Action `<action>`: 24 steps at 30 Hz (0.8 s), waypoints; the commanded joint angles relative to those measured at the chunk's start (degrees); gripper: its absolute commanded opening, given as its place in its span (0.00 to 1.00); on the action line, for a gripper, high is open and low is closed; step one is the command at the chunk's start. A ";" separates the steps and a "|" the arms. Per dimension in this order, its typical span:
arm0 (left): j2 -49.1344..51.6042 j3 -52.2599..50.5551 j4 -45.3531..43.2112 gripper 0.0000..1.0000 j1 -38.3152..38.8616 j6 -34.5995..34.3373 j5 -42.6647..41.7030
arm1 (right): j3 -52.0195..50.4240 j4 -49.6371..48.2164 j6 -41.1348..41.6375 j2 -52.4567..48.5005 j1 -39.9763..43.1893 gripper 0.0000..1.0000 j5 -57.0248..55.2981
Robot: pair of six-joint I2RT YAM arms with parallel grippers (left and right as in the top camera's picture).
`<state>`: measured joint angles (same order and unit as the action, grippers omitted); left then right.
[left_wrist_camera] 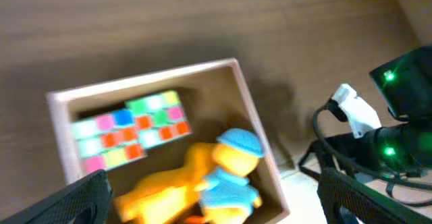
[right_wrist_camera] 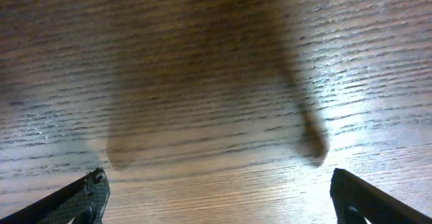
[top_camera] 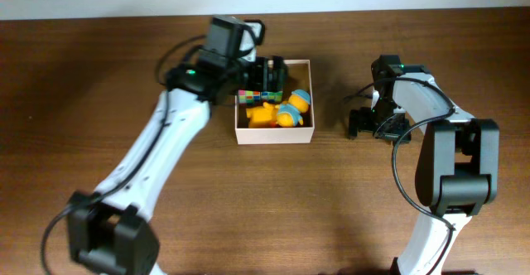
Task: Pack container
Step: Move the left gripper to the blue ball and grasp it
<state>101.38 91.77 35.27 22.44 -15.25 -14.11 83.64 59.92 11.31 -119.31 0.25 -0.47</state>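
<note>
Left gripper (left_wrist_camera: 212, 183): jaws spread wide and holding nothing, hanging over the container (top_camera: 273, 137).
Container: directly beneath the left gripper, and off to the left of the right gripper (top_camera: 364, 123), apart from it.
Contents: a multicoloured checkered block (left_wrist_camera: 128, 133) lay under the left finger's side, and a yellow figure in a blue cap (left_wrist_camera: 229, 163) sat just below and between the fingers.
Right gripper: also wide open and empty, low over bare table (right_wrist_camera: 216, 82).
Step in hand: judged to be the tail of a placement, since toys were in the box and none showed loose on the table.
Next move: probably a swing away from the box, without nudging the figure.
Overhead only: where both arms stood relative to the box.
Left wrist close up: the block's coloured squares and the cap, though blurred.
Right wrist only: nothing lay between its fingers.
</note>
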 commanded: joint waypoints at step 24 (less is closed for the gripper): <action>-2.45 0.96 21.18 0.99 -14.36 5.90 17.75 | -0.17 0.00 -0.35 0.66 0.24 0.99 -0.87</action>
<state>98.52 92.58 56.12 8.21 -10.22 2.37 83.64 59.92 11.33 -119.31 0.25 -0.47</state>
